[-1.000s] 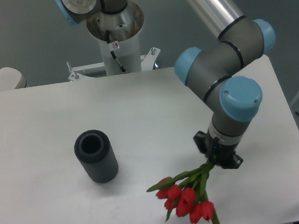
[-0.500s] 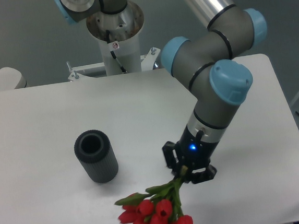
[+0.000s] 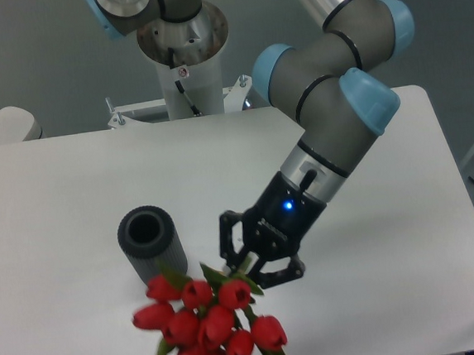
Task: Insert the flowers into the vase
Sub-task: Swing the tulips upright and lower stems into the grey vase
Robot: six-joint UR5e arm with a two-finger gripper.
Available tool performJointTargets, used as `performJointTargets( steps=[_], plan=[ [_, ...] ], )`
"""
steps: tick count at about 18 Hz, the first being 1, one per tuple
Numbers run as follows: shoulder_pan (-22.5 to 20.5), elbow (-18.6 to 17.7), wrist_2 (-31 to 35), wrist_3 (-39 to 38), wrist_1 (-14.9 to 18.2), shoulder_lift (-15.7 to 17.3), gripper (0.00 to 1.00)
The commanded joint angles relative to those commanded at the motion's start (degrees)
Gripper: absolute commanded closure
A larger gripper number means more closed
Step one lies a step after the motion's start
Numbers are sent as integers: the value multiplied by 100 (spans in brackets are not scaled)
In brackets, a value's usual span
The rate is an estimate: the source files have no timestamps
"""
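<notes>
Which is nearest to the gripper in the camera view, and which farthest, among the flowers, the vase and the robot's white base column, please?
1. The flowers: held in the gripper, buds hanging below it and to its left.
2. The vase: on the table, left of the gripper.
3. The white base column: behind the table's back edge, farthest.

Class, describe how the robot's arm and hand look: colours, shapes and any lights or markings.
The arm is made of grey tubular segments with light blue round caps at the joints and a shiny silver upper tube. The hand is black and angular, with a small blue light glowing on its body.
</notes>
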State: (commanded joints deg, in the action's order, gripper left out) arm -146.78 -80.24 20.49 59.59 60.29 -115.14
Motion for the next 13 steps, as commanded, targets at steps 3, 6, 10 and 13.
performJointTargets(
  steps=[3,6,10,13],
  plan=[
    [52,-324,-317,131,-105,201,100],
    [70,-939,-685,378,-692,483,100],
    [18,-1694,-1099,649,-1212,676,100],
    [53,-2152,-1258,1239,-1222,799,100]
  ],
)
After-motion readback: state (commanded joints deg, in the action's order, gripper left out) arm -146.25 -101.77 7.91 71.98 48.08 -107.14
